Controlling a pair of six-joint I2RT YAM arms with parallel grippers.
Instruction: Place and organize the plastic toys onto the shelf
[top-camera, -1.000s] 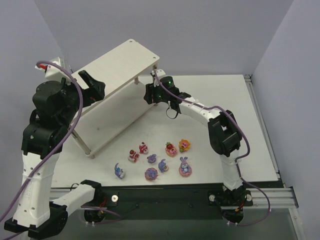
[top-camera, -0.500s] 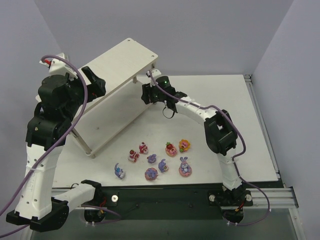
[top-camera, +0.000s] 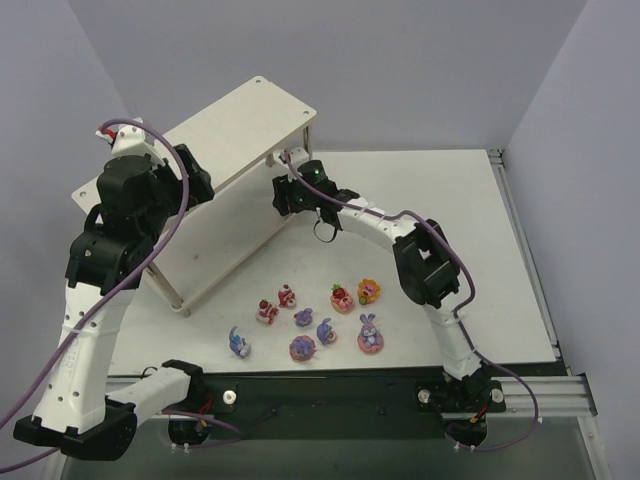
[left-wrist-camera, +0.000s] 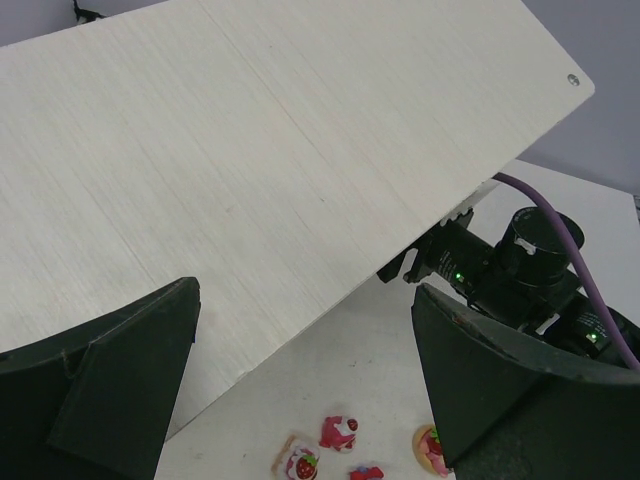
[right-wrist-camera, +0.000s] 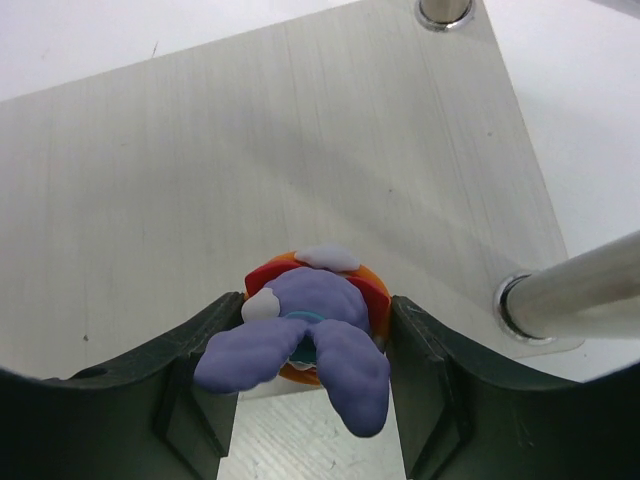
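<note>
The shelf (top-camera: 235, 115) stands at the back left, its pale top board (left-wrist-camera: 250, 150) filling the left wrist view. My right gripper (right-wrist-camera: 315, 340) is shut on a purple bunny (right-wrist-camera: 320, 300) with an orange-red base, held just over the lower board (right-wrist-camera: 200, 150) near a metal leg (right-wrist-camera: 570, 290). From above, that gripper (top-camera: 283, 192) sits at the shelf's right end. My left gripper (top-camera: 195, 175) hovers wide open at the shelf's left end, holding nothing. Several plastic toys lie on the table in front, among them an orange-yellow figure (top-camera: 369, 291) and a bunny (top-camera: 370, 335).
Strawberry-topped toys (left-wrist-camera: 340, 435) show on the table below the top board's edge, with the right arm's wrist (left-wrist-camera: 520, 270) and its purple cable beside them. Grey walls close in behind and on both sides. A metal rail (top-camera: 520, 250) runs along the table's right edge.
My right gripper has slid left with the bunny, in under the shelf's right end. The left arm has shifted only slightly right at the shelf's left end, still open.
</note>
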